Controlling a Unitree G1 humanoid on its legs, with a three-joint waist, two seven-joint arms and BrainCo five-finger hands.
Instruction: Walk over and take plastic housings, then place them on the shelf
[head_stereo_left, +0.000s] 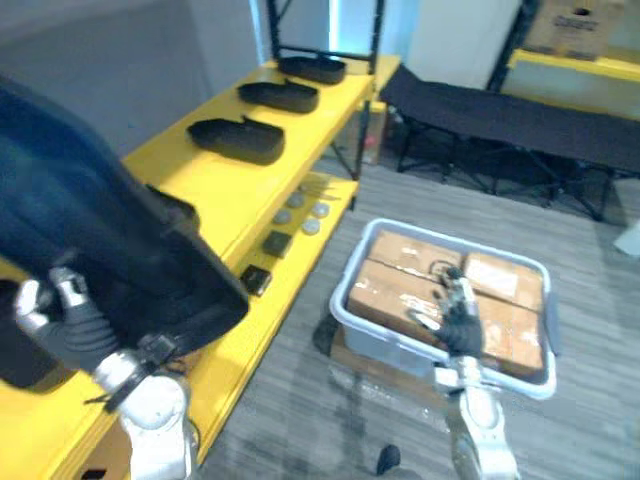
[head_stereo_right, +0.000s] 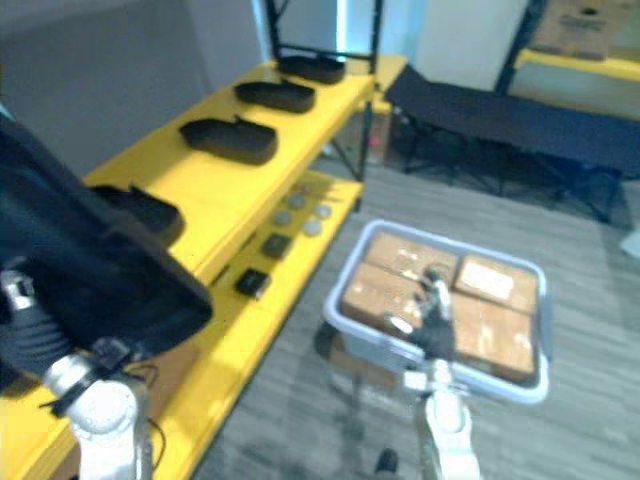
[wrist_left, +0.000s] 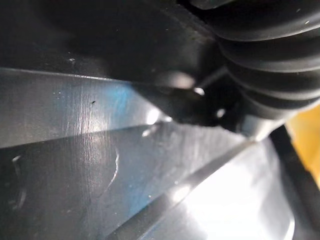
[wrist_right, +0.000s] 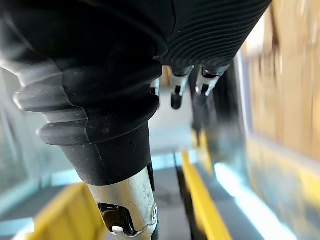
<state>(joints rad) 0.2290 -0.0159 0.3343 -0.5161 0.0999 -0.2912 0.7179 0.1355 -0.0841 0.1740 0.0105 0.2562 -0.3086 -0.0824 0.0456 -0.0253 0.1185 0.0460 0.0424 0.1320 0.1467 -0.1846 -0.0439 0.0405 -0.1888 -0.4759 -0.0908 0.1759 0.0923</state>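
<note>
There, the yellow shelf (head_stereo_left: 200, 175) ran along the left, with a black cot (head_stereo_left: 500, 115) beyond its far end. On the floor stood a grey bin (head_stereo_left: 345, 300) packed with boxes (head_stereo_left: 400, 270). A black housing (head_stereo_left: 90, 230) hung over the shelf's near end, the left hand (head_stereo_left: 55, 300) clenched on its lower edge. Farther along the top level lay four housings (head_stereo_left: 279, 95) in a row. The right hand (head_stereo_left: 462, 318) hovered over the boxes, fingers relaxed.

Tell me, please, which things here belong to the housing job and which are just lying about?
Job: black plastic housing held in left hand; plastic housings already shelved; yellow shelf.
Lying about: grey bin of cardboard boxes near right hand; small discs; black cot.
</note>
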